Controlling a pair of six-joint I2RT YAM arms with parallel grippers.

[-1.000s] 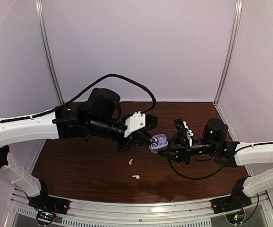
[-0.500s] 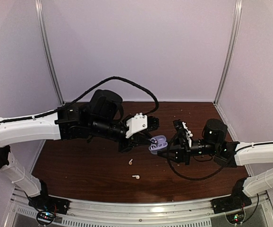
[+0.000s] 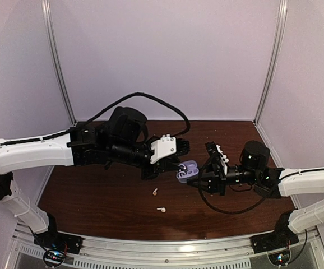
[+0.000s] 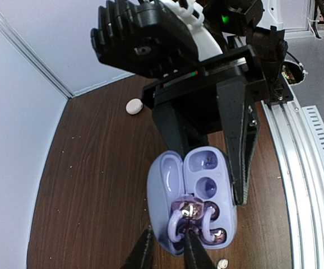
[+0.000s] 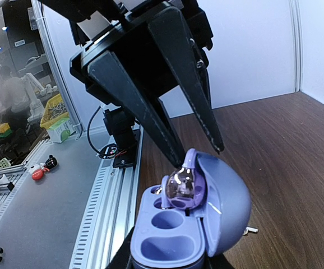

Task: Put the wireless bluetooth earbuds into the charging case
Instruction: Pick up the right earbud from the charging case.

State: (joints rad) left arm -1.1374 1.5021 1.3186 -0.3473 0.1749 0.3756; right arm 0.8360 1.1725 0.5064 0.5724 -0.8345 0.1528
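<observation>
Because the earbud [image 5: 180, 188] is tiny, light and glossy, judge it slippery: grip its rounded body. Location: between your left tool's open fingers, in the open case [image 5: 229, 207]; case clamped in your right tool [image 3: 191, 180], over the counter [image 3: 95, 196], centre.

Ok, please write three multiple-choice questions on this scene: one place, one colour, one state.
1. What colour is the rounded plastic charging case? A. black B. lavender C. green
2. Where do the two small white plastic earbuds lie? A. on the brown wooden table B. inside the case C. in a bowl
3. The case's lid is: A. shut B. open C. missing
Key: 1 B, its shell is pale purple; 2 A, both rest on bare wood; 3 B, its sockets show.
</observation>
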